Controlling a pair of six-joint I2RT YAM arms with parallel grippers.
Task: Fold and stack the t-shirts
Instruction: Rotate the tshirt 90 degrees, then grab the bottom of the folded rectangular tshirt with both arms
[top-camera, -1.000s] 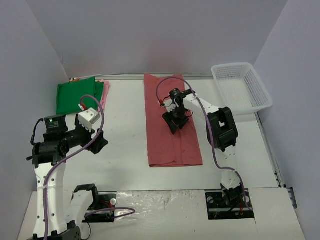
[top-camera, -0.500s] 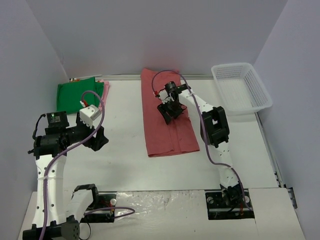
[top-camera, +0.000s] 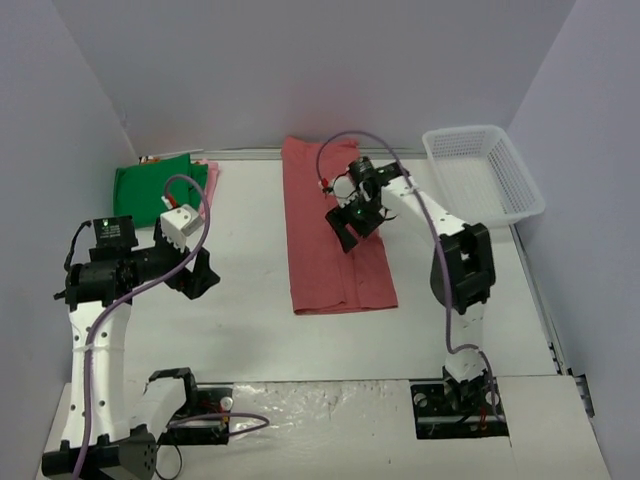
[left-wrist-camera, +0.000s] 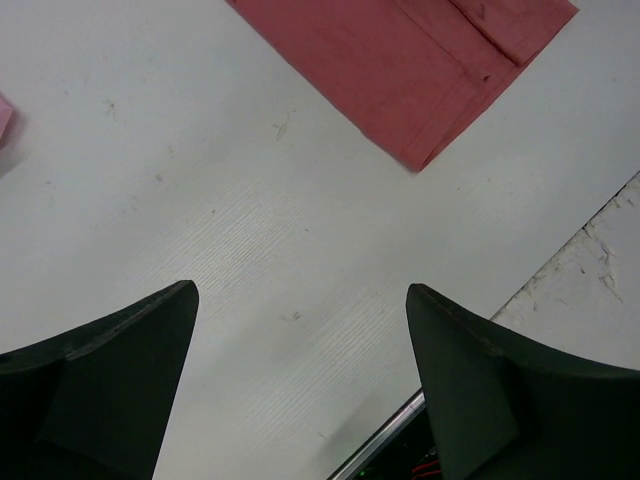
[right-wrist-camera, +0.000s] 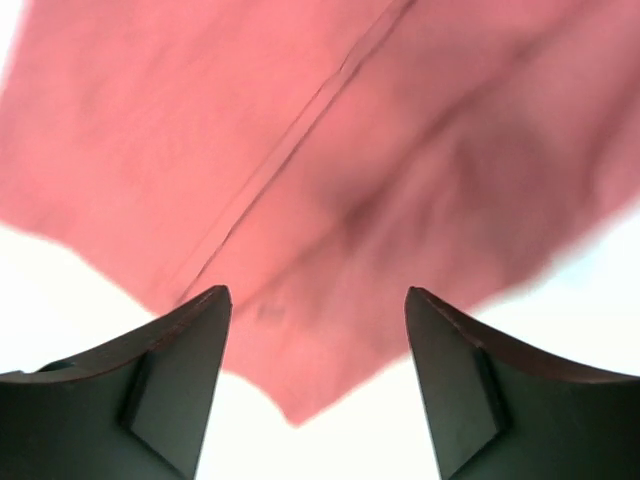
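Note:
The dusty-red t-shirt (top-camera: 330, 240) lies folded into a long strip in the table's middle; it also shows in the right wrist view (right-wrist-camera: 330, 170) and as a corner in the left wrist view (left-wrist-camera: 420, 60). My right gripper (top-camera: 352, 228) hovers over its right half, open and empty. A folded bright green t-shirt (top-camera: 150, 186) lies at the back left on a pale pink t-shirt (top-camera: 210, 180), of which only an edge shows. My left gripper (top-camera: 200, 275) is open and empty above bare table, left of the red shirt.
A white mesh basket (top-camera: 484, 176) stands at the back right. Grey walls close the table on three sides. The arm bases and red wiring sit at the near edge (top-camera: 200, 415).
The red shirt slid toward the back and a little left. My right gripper moved back with it, then came forward-right slightly. My left arm shifted a little.

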